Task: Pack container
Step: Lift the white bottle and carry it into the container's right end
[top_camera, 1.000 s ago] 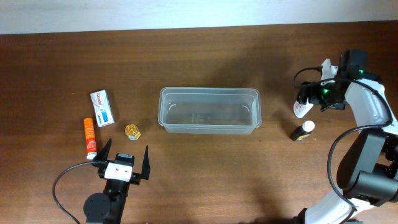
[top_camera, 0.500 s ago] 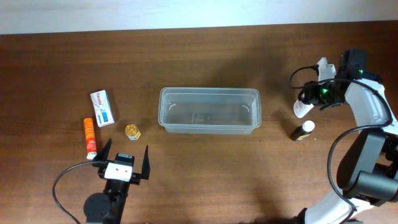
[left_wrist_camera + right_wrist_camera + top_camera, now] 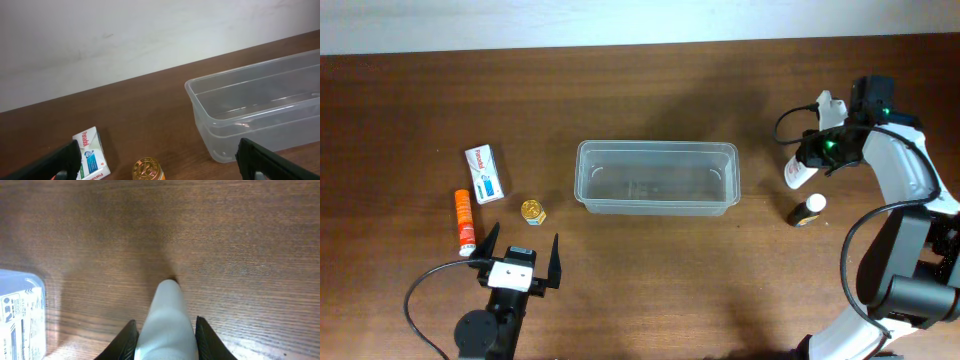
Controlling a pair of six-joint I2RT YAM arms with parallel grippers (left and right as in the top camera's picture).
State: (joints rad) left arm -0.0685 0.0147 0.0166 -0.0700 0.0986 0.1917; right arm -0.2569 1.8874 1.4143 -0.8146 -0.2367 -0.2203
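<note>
The clear container (image 3: 657,146) stands at the middle of the table with nothing inside it; the left wrist view has it at the right (image 3: 260,107). My right gripper (image 3: 815,152) is off the container's right end, shut on a white tube (image 3: 797,173) with a red band. In the right wrist view the tube (image 3: 167,315) fills the gap between the fingers (image 3: 125,342), its tip pointing at the wood. Near the front left, my left gripper (image 3: 520,262) is open and holds nothing, a gold-capped jar (image 3: 147,170) standing beyond its fingers.
On the left lie a white Panadol box (image 3: 485,174), an orange tube (image 3: 465,221) and the gold-capped jar (image 3: 533,211). A small dark bottle with a white cap (image 3: 808,210) stands just in front of the right gripper. A pale printed object (image 3: 20,315) shows at the right wrist view's left edge.
My right gripper has shut on the white tube and shifted slightly left with it. The left arm has not moved.
</note>
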